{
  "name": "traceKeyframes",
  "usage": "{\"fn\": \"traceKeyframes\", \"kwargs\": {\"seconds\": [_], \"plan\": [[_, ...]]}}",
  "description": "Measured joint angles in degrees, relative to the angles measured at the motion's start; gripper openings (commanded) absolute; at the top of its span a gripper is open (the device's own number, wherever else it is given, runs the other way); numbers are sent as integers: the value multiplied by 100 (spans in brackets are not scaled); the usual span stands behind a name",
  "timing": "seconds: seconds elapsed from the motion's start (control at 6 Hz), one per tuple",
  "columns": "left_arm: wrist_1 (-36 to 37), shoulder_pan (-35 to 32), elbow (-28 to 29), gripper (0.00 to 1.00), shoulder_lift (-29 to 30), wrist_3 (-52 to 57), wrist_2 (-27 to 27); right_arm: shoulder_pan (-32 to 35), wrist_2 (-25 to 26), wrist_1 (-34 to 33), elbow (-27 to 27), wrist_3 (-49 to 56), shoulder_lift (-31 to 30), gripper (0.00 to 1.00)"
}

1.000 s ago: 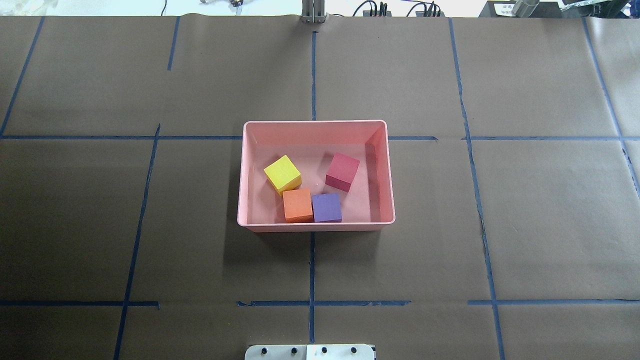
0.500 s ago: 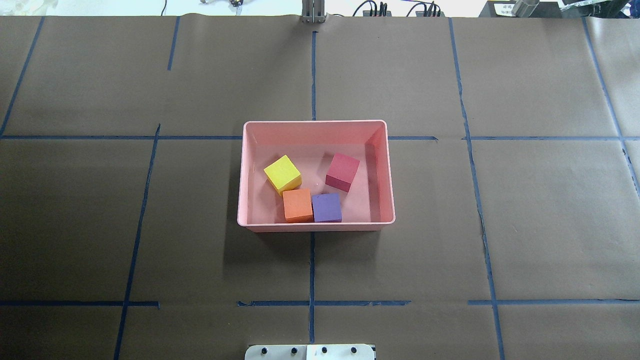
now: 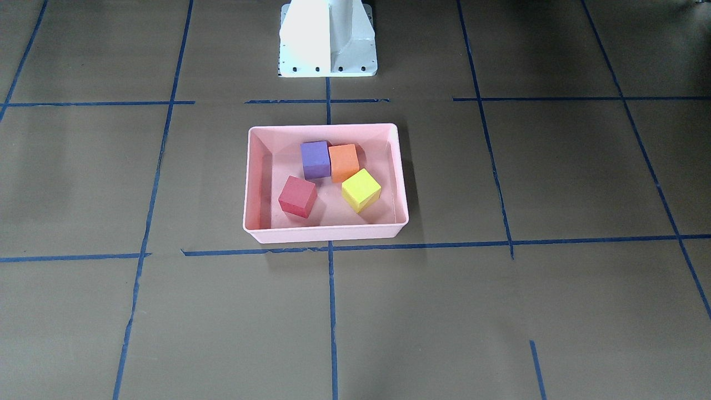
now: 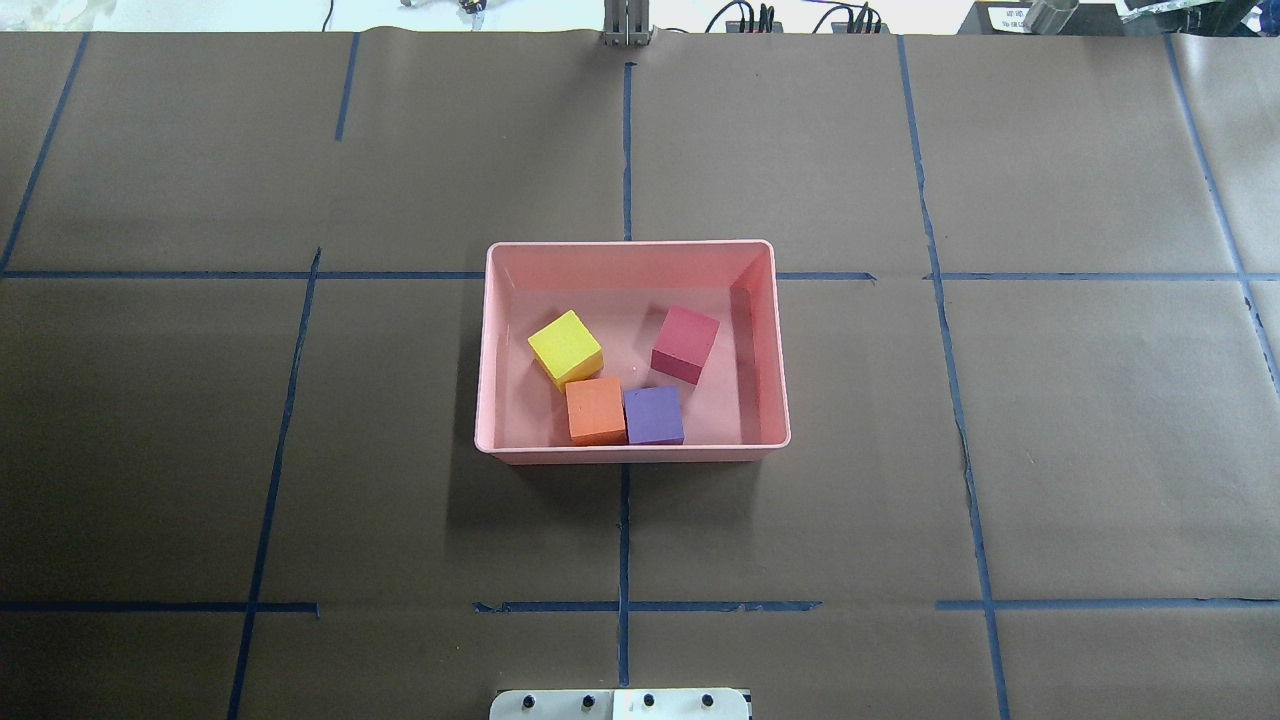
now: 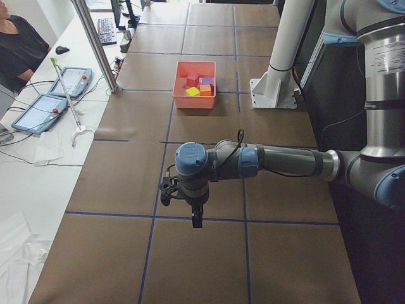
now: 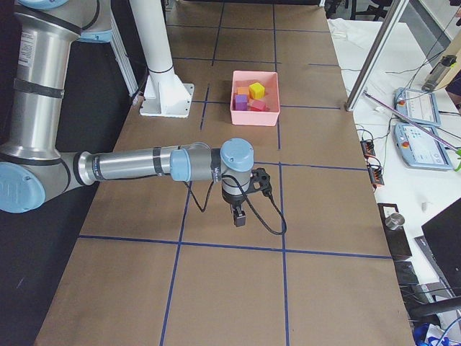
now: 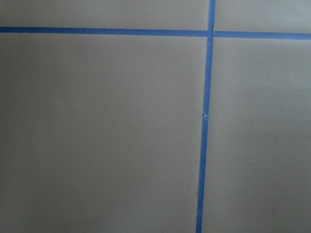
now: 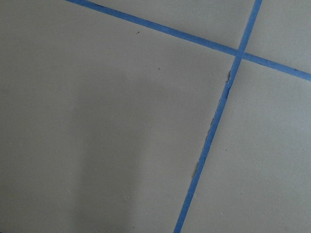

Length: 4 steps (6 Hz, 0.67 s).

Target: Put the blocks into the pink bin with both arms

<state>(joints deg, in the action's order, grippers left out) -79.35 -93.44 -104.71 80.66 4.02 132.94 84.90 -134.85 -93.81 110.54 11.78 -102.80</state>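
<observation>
The pink bin (image 4: 630, 245) (image 3: 322, 238) sits at the table's middle. Inside it lie the yellow block (image 4: 566, 346) (image 3: 361, 189), the red block (image 4: 685, 343) (image 3: 297, 195), the orange block (image 4: 596, 410) (image 3: 344, 162) and the purple block (image 4: 654, 415) (image 3: 315, 159); orange and purple touch side by side. My left gripper (image 5: 196, 218) hangs over bare table far from the bin, seen only in the exterior left view. My right gripper (image 6: 240, 218) does the same at the other end, seen only in the exterior right view. I cannot tell whether either is open or shut.
Brown paper with blue tape lines (image 4: 624, 530) covers the table. The white pedestal (image 3: 328, 39) stands behind the bin. Both wrist views show only paper and tape. An operator (image 5: 19, 47) and tablets (image 5: 44, 107) are beside the table.
</observation>
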Motion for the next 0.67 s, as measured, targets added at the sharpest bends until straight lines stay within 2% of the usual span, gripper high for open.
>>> {"fn": "traceKeyframes", "kwargs": {"seconds": [0.67], "plan": [[-143,4,-127,100,-113,25,47,0,-10,3,2,0,-11,100]]}}
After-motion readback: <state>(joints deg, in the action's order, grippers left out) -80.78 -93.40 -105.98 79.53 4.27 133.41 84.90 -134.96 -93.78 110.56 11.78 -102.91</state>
